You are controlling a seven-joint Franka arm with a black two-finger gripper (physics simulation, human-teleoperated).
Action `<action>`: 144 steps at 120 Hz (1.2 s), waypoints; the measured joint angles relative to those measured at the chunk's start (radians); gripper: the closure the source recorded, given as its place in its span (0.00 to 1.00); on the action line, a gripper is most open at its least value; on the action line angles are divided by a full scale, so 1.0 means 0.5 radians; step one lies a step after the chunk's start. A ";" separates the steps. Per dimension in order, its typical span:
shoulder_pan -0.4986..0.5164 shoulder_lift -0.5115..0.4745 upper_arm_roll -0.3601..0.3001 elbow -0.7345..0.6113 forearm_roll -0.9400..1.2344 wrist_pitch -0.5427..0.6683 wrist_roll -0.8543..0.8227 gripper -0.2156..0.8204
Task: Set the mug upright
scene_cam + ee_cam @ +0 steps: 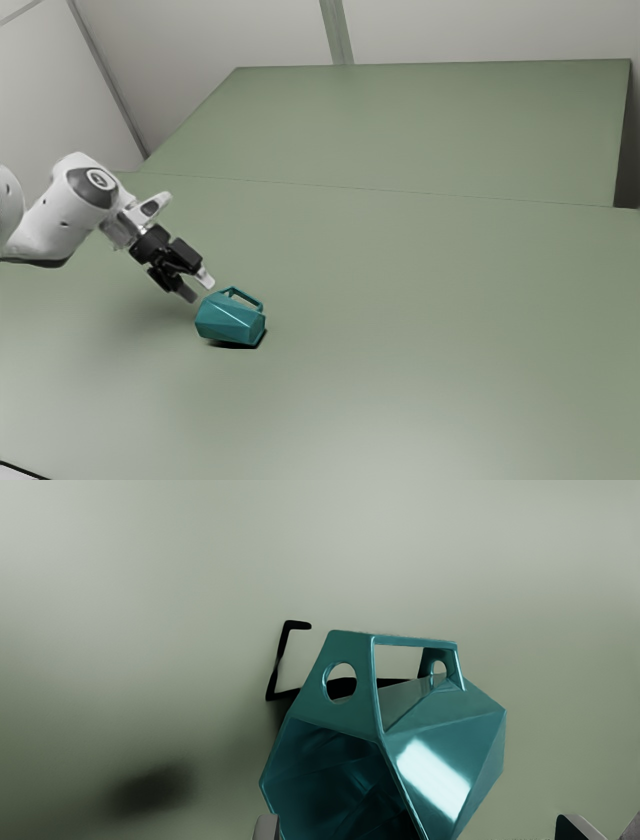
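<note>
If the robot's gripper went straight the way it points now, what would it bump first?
Most likely the teal mug, lying on its side ahead of the open gripper, though the depth between them is hard to judge.

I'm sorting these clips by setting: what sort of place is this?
Probably a robot test room, judging by the white robot arm, the broad green table and the plain, pale walls.
</note>
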 joint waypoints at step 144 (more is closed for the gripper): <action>-0.011 -0.163 -0.178 -0.130 -0.209 -0.014 0.835 0.94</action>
